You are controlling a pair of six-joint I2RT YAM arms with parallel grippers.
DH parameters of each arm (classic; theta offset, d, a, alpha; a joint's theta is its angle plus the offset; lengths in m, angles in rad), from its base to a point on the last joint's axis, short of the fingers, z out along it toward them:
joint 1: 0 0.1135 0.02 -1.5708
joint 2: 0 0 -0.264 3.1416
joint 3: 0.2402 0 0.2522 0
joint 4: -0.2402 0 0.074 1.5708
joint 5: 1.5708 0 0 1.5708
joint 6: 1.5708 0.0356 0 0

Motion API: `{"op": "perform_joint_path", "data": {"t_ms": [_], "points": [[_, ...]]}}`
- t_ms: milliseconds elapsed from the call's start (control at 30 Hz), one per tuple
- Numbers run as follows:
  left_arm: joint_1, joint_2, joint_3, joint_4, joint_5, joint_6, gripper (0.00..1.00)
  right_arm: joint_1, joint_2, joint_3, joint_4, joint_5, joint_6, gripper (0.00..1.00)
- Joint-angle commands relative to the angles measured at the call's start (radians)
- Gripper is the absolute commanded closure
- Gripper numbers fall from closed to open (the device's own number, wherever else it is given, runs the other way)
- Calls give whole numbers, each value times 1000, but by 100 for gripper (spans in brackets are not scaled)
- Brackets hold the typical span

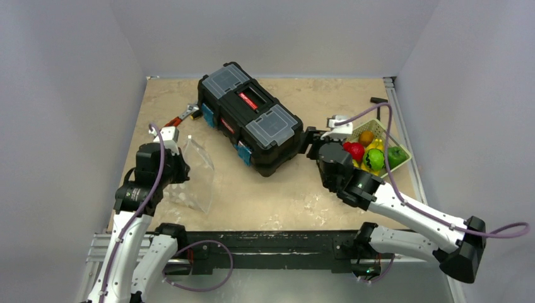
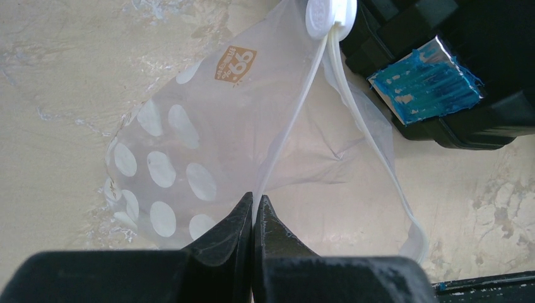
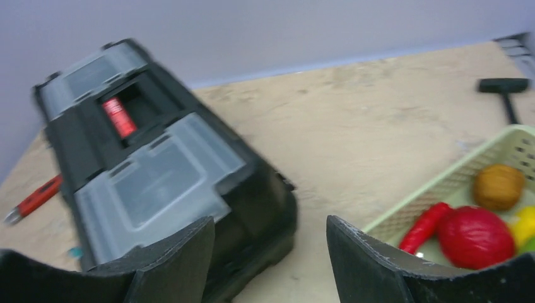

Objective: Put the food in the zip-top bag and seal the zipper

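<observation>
The clear zip-top bag (image 1: 194,172) with white dots stands held up at the left of the table. In the left wrist view the bag (image 2: 189,158) hangs with its mouth spread, and the zipper strip (image 2: 296,126) runs to a white slider (image 2: 327,16). My left gripper (image 2: 253,205) is shut on the zipper edge of the bag. The food (image 1: 369,151), red, green, yellow and orange toy pieces, lies in the pale green basket (image 1: 404,163) at the right. My right gripper (image 3: 271,233) is open and empty, between the toolbox and the basket, with red food (image 3: 474,235) to its right.
A black toolbox (image 1: 249,117) with grey lids lies diagonally mid-table, close to both grippers. A red-handled wrench (image 1: 180,117) lies behind the bag. A small black tool (image 1: 378,100) lies at the back right. Grey walls enclose the table.
</observation>
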Motion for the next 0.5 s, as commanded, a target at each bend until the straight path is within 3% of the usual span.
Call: {"op": "perform_joint_path", "data": {"t_ms": [0,167,333,467], "points": [[0,-1,41,26,26,-13,100,-89,-94,-58,9,155,47,36],[6,-1,41,29,38,-11,100,-265,-66,-47,-87,149,174,37],[6,-9,38,29,46,-10,100,-544,42,-13,-195,-59,302,36],[6,-15,38,31,49,-11,100,-643,156,22,-257,-153,372,33]]}}
